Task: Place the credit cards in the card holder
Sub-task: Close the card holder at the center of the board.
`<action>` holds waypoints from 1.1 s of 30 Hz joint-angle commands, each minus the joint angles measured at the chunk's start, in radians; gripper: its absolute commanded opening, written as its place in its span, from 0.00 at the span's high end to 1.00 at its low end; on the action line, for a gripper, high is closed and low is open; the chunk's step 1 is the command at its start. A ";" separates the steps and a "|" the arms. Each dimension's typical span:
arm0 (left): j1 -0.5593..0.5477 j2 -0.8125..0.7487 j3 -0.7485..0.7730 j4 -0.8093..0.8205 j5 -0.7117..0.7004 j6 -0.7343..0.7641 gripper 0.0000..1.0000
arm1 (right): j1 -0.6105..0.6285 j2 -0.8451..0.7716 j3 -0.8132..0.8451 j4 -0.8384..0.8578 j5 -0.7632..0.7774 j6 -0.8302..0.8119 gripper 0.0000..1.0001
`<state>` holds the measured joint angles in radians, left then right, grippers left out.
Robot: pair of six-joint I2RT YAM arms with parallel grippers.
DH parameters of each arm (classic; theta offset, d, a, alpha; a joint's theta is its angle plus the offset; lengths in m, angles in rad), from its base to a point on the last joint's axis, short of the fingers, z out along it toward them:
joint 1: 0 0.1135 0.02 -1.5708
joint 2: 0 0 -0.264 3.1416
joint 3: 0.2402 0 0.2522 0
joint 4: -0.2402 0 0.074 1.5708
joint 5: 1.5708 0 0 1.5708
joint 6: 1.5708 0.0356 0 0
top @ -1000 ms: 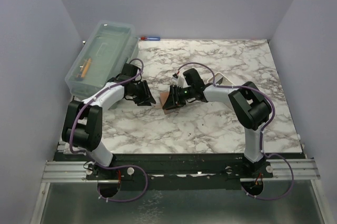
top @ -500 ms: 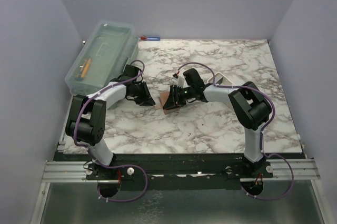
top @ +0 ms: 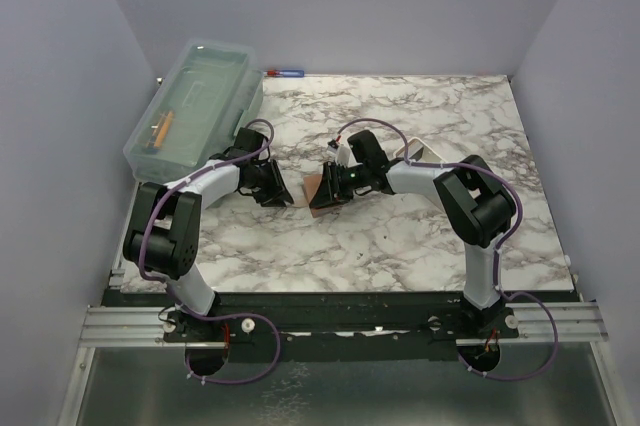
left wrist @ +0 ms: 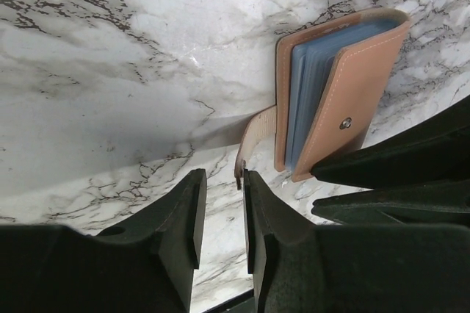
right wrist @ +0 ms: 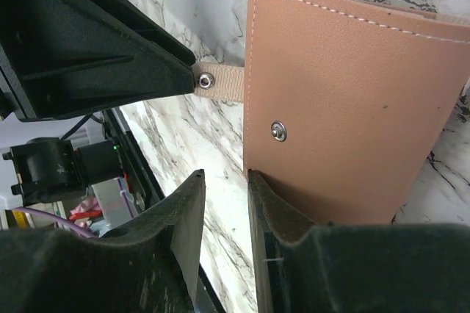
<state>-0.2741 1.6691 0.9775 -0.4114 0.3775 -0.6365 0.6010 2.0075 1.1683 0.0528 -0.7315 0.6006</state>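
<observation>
Marble table [top: 400, 246], card holder [left wrist: 351, 85] lying mid-table between the two arms, half open (blue-tinted sleeves [left wrist: 308, 70] showing inside). Left gripper [left wrist: 222, 175]: fingers nearly together with a narrow gap, and the tip of the snap strap [left wrist: 257, 126] sits right at their ends. It looks pinched from the right wrist view, but can't tell if it's actually clamped. Right gripper [right wrist: 226, 175]: same narrow gap, tilted cover edge against one finger, can't tell if it's gripping. Clear lidded box [top: 195, 101] at the far-left corner, well apart.
</observation>
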 commanded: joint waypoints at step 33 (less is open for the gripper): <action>0.005 -0.010 0.003 0.022 0.061 0.008 1.00 | -0.050 -0.061 0.107 -0.221 0.193 -0.135 0.64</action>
<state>-0.2741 1.6756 0.9775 -0.3828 0.4084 -0.6601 0.5804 1.9549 1.2331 -0.0933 -0.6147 0.5297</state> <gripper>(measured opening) 0.017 0.355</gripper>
